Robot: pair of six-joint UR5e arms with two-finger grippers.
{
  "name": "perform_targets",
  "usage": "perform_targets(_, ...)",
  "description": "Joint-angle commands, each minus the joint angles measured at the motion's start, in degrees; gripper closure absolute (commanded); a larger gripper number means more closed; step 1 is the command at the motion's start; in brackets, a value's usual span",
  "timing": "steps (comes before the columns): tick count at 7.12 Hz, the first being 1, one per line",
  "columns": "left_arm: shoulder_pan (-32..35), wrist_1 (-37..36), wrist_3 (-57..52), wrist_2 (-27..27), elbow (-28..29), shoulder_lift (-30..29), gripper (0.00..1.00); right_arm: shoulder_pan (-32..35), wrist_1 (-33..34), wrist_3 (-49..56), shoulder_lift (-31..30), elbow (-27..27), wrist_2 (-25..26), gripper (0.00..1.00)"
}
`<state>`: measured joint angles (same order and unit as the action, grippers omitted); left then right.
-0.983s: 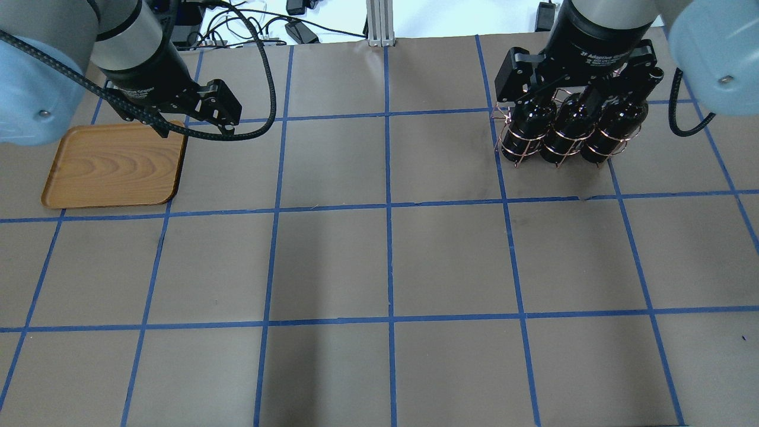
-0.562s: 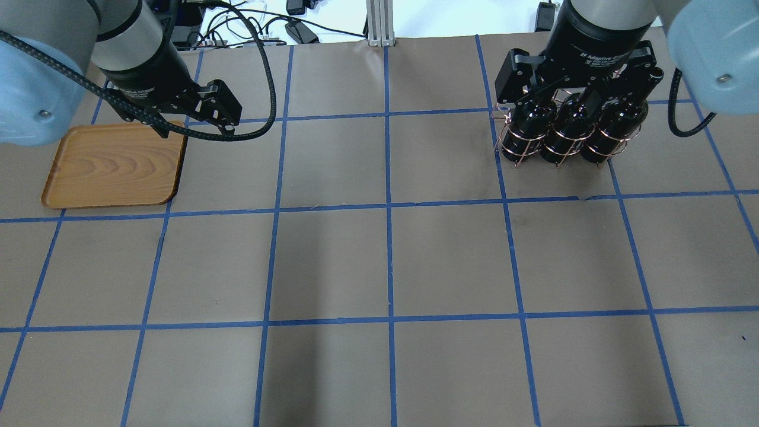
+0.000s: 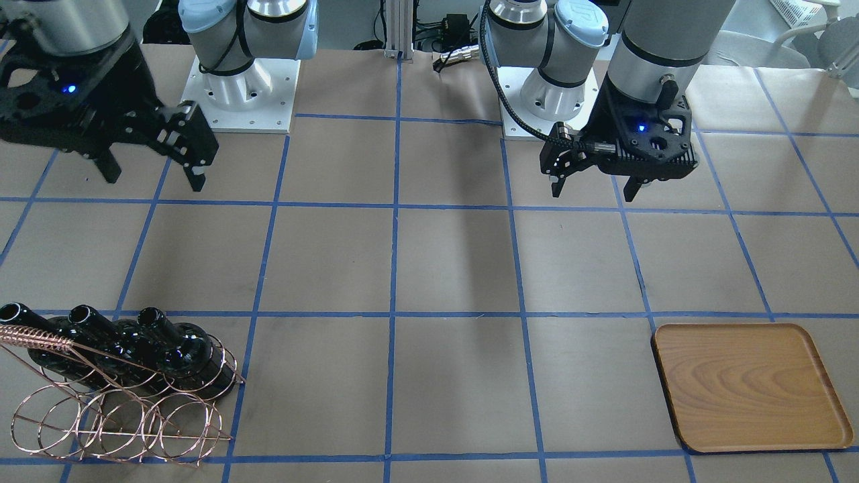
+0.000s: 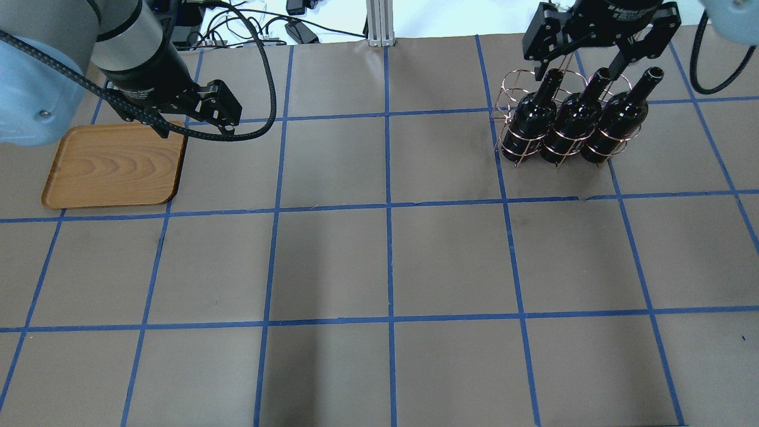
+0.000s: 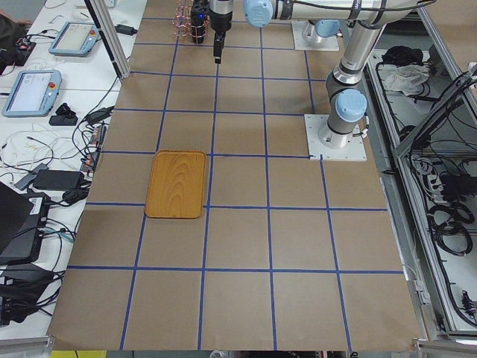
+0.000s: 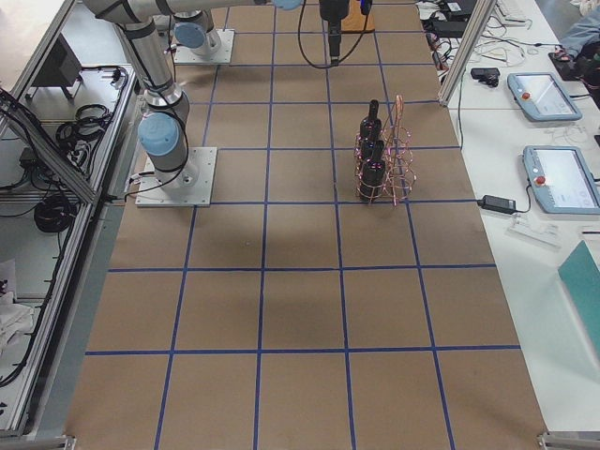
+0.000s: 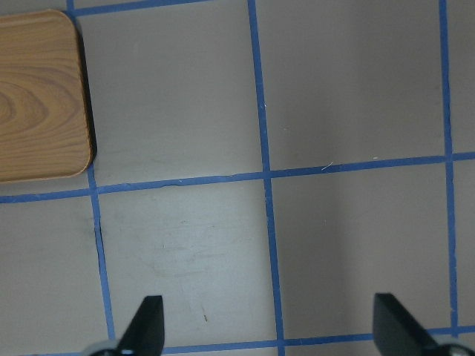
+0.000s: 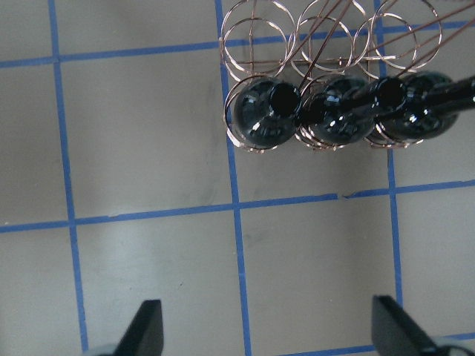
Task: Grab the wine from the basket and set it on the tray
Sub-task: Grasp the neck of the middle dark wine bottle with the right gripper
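Three black wine bottles (image 4: 572, 121) stand upright in the copper wire basket (image 4: 514, 155) at the far right of the table. They also show in the front view (image 3: 164, 345) and from above in the right wrist view (image 8: 267, 111). My right gripper (image 4: 584, 59) is open and empty. It hangs above the bottles, on the robot's side of them, and touches none. The wooden tray (image 4: 112, 166) lies at the far left and holds nothing. My left gripper (image 4: 195, 127) is open and empty, high above the bare table, to the right of the tray and on the robot's side of it.
The table is brown paper with a blue tape grid (image 4: 388, 207). The basket's second row of rings (image 3: 121, 422) holds no bottles, and its coiled handle (image 3: 33, 335) slants above the necks. Cables and tablets lie off the table's ends (image 5: 30, 89).
My right gripper has moved a little farther out from the robot, still open. The bottles, basket, tray and left arm have not moved.
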<state>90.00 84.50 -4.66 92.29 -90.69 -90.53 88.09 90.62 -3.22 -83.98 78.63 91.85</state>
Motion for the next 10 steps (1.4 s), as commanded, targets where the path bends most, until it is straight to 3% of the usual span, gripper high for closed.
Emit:
perform_targets(1, 0.0, 0.05, 0.0, 0.0, -0.01, 0.0, 0.0, -5.71, 0.69, 5.3, 7.32, -2.86, 0.09, 0.0)
perform_targets(2, 0.0, 0.05, 0.0, 0.09, -0.01, 0.0, 0.0, -7.82, 1.57, 10.12, 8.99, -2.69, -0.18, 0.0)
perform_targets(6, 0.0, 0.05, 0.0, 0.09, -0.01, -0.09, 0.0, -8.19, 8.08, 10.25, 13.84, -2.08, -2.11, 0.0)
perform_targets(8, 0.0, 0.05, 0.0, 0.09, -0.01, -0.09, 0.0, -8.19, 9.82, 11.22, 14.28, -0.24, -1.5, 0.11)
perform_targets(10, 0.0, 0.05, 0.0, 0.09, -0.01, -0.09, 0.0, -8.19, 10.1, 11.22, 14.46, -0.23, -1.15, 0.62)
